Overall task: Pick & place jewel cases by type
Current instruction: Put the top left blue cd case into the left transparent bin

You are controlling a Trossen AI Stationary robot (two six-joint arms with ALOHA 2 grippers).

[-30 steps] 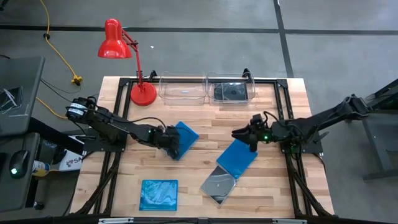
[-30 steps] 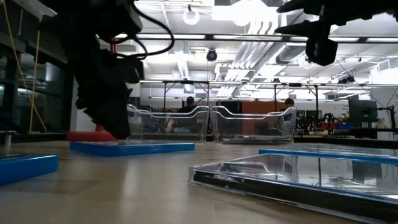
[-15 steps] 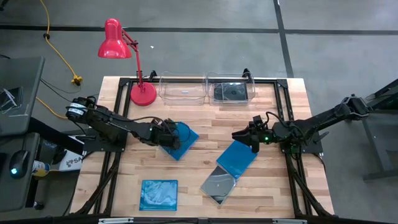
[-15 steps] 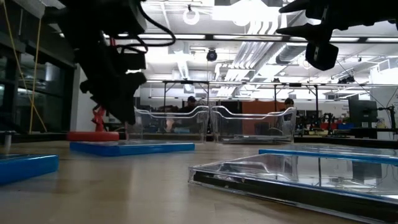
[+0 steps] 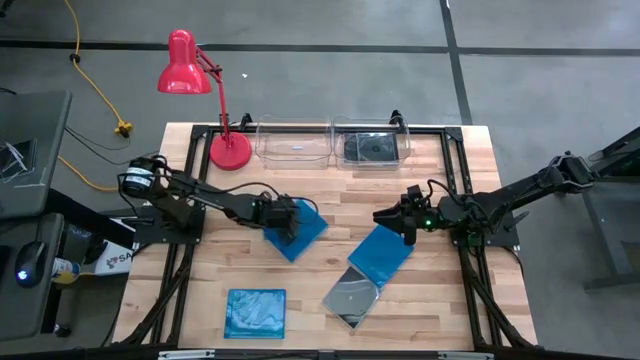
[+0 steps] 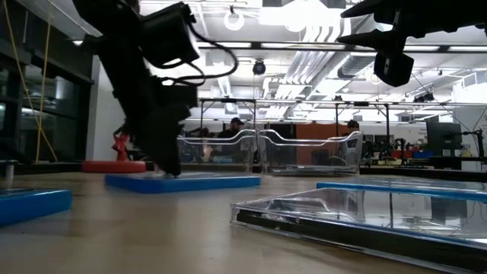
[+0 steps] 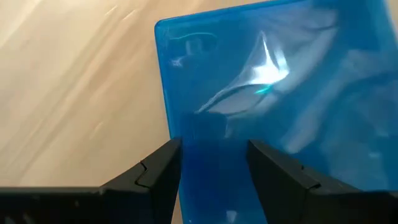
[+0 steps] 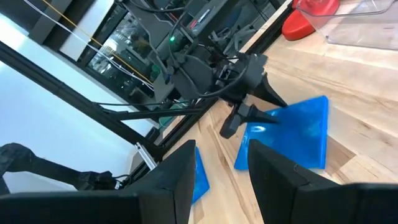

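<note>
a pale wooden table (image 5: pixel 320 300) on a black frame stands on grey concrete floor, under bright workshop ceiling lights. the left gripper (image 5: pixel 287 222), fingers apart, sits over a blue jewel case (image 5: pixel 298 231) lying mid-table. the right gripper (image 5: pixel 405 229) hovers parted, holding nothing.

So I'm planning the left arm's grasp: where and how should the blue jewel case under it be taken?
The blue jewel case lies flat on the table, so probably pinch its thin edge from above. The left pincer is open, straddling the case's near edge, with a free corner beside it. The right pincer waits above another blue case.
</note>
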